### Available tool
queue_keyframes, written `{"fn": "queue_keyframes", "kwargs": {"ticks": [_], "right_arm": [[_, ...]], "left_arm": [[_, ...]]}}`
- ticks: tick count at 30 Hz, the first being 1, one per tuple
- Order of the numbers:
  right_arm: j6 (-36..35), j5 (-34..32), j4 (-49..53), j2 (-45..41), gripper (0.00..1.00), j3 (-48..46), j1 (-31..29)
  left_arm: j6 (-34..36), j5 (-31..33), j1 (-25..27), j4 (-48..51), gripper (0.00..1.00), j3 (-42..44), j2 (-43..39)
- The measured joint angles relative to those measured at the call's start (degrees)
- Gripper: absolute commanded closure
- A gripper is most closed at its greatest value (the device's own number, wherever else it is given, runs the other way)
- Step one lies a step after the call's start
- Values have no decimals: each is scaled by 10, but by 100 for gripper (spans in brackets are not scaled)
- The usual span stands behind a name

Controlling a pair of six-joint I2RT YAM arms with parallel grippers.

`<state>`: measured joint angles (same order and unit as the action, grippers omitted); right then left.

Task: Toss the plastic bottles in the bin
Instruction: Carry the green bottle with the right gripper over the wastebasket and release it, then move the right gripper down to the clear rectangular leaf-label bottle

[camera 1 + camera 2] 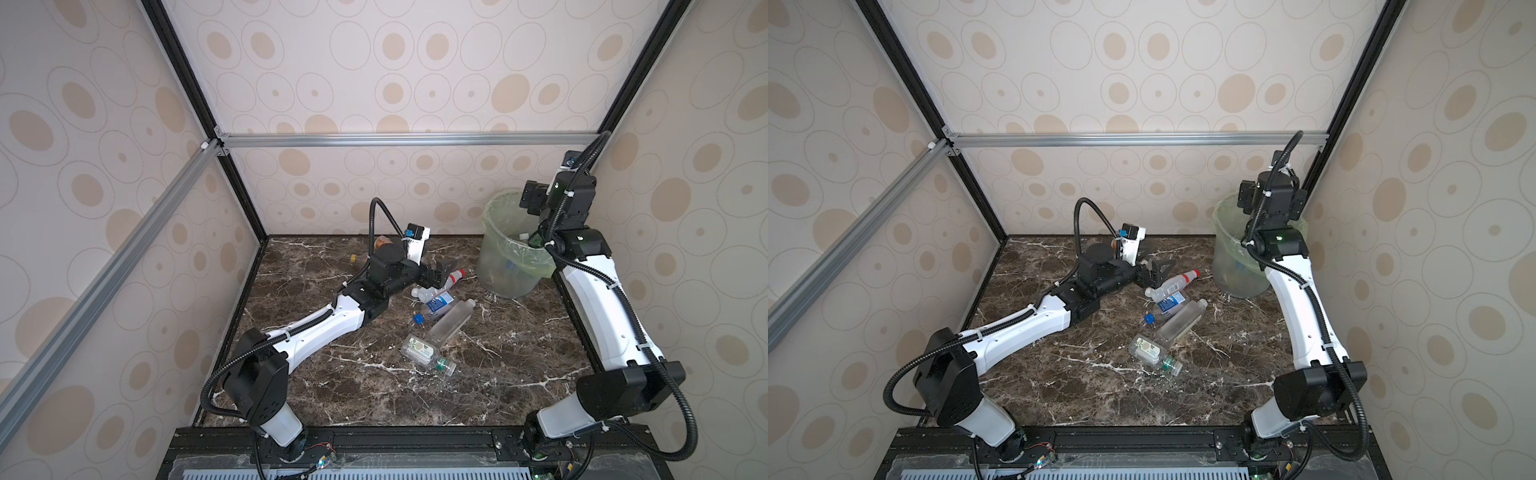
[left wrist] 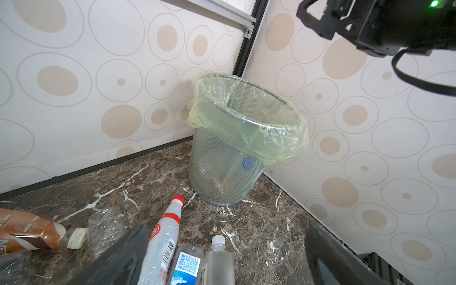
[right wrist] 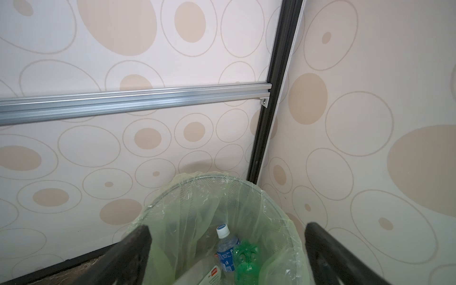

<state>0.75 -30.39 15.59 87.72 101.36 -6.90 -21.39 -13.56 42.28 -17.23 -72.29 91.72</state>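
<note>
The bin (image 1: 498, 270) (image 1: 1231, 270) (image 2: 222, 177), a mesh basket lined with a pale green bag, stands in the back right corner. My right gripper (image 1: 532, 199) (image 3: 227, 229) hangs open and empty over its mouth. Inside lie a blue-labelled bottle (image 3: 225, 249) and a green bottle (image 3: 246, 261). My left gripper (image 1: 436, 272) (image 2: 225, 228) is open, well above the floor. A red-capped bottle (image 1: 455, 277) (image 2: 162, 237) lies below one finger. A blue-labelled bottle (image 1: 438, 303) (image 2: 186, 264) and a clear square bottle (image 1: 451, 322) (image 2: 218, 261) lie well below its fingers, untouched.
A green-capped bottle (image 1: 424, 353) lies nearer the front. A brown bottle (image 2: 32, 232) and a crushed clear bottle (image 2: 106, 227) lie behind the left arm, towards the back wall. Papered walls with metal rails close in the marble floor (image 1: 478, 395).
</note>
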Motion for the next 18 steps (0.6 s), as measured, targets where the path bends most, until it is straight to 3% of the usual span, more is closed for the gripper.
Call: {"fn": "queue_keyframes", "kwargs": {"ticks": [10, 18], "right_arm": [[29, 60, 54, -16, 0, -12, -35], [26, 83, 80, -53, 0, -95, -122]], "left_arm": [[-7, 27, 0, 31, 1, 40, -25], [-57, 45, -12, 32, 1, 135, -101]]}}
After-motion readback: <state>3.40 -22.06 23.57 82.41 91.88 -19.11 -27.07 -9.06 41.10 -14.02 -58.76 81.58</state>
